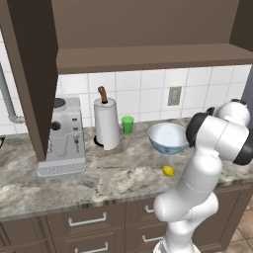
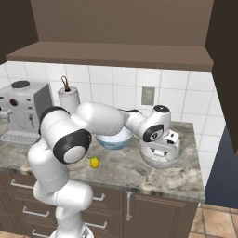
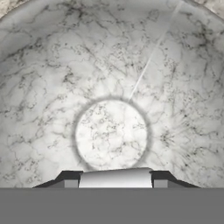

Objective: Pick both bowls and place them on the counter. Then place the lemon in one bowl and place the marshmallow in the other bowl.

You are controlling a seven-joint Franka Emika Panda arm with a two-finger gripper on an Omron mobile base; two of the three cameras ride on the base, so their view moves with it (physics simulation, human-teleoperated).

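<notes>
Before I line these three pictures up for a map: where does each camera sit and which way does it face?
Left base view: behind-left, facing the marbled stone counter; white arm at lower right.
Right base view: behind-right, same counter; gripper in the grey-white marbled bowl.
Hand view: looks straight down into that bowl; dark fingertips at bottom.
Both base views share the small yellow lemon and blue-patterned white bowl.

Bare bench (image 1: 99, 183) front-left of lemon (image 1: 168, 171). Patterned bowl (image 1: 168, 137), paper towel roll (image 1: 106, 123), green cup (image 1: 128, 124), coffee machine (image 1: 65, 136) crowd rear. Shelf (image 1: 148, 57) overhangs.
</notes>
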